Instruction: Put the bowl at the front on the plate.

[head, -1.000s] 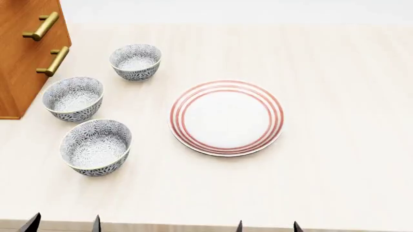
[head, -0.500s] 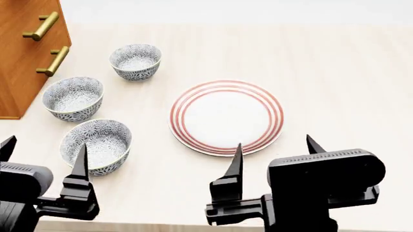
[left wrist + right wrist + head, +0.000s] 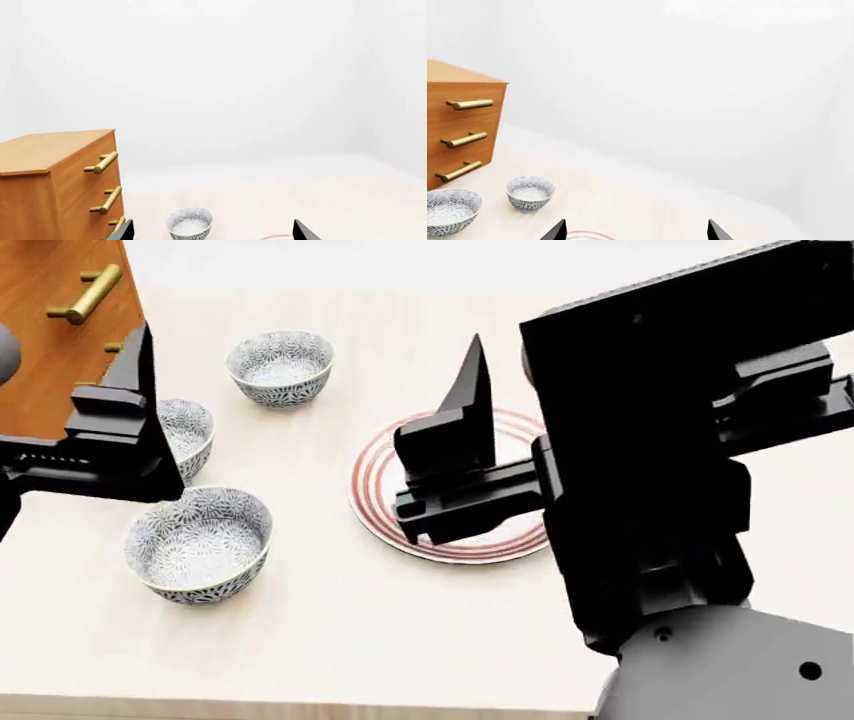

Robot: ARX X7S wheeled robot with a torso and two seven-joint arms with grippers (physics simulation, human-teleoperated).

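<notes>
Pale wood runs across the bench (image 3: 400, 640), with a wooden drawer chest (image 3: 54, 280) at its far left corner and blank white walls behind. Your target, the bowl (image 3: 199, 543) nearest you, sits empty and untouched just left of the plate (image 3: 378, 502) — nothing is on the plate yet. Two matching bowls stand behind it, the far bowl (image 3: 280, 364) and the middle bowl (image 3: 187, 435). Your left gripper (image 3: 208, 231) is spread open, raised above the bowls; your right gripper (image 3: 635, 231) is open too, raised over the plate. So the job has barely begun — reach, grasp, lift and placement all remain.
</notes>
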